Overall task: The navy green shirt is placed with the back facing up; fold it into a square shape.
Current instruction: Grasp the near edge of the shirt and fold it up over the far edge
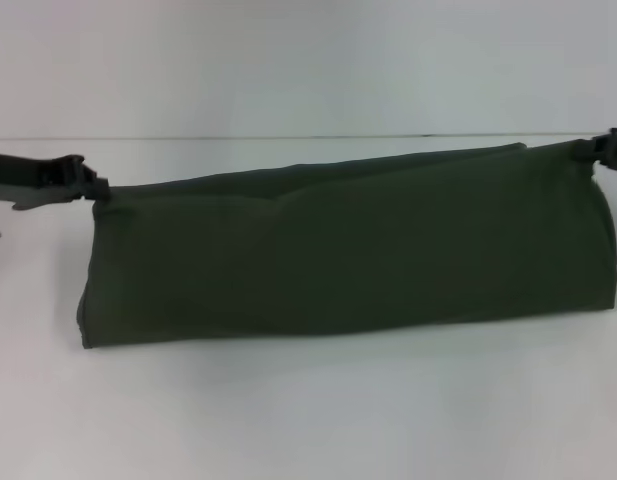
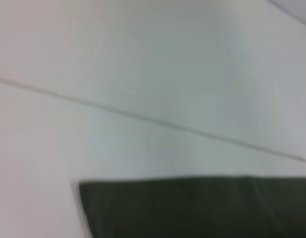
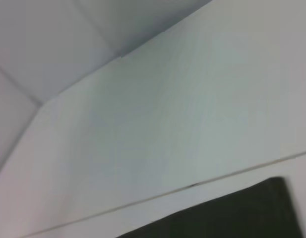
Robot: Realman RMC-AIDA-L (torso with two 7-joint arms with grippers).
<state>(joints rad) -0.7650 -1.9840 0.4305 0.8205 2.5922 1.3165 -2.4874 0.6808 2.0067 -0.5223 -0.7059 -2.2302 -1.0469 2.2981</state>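
While the navy green shirt point(image 1: 348, 250) hung as a long band across the white table point(image 1: 308, 410), its long axis ran side to side between the left gripper point(image 1: 96, 188) and right gripper point(image 1: 586, 152), each apparently clenched on an upper corner.

both arms show only at the head view's edges: the left black jointed plastic gripper point(image 1: 88, 188) on a grey wrist link, the right black blocky gripper point(image 1: 586, 152) much the same.
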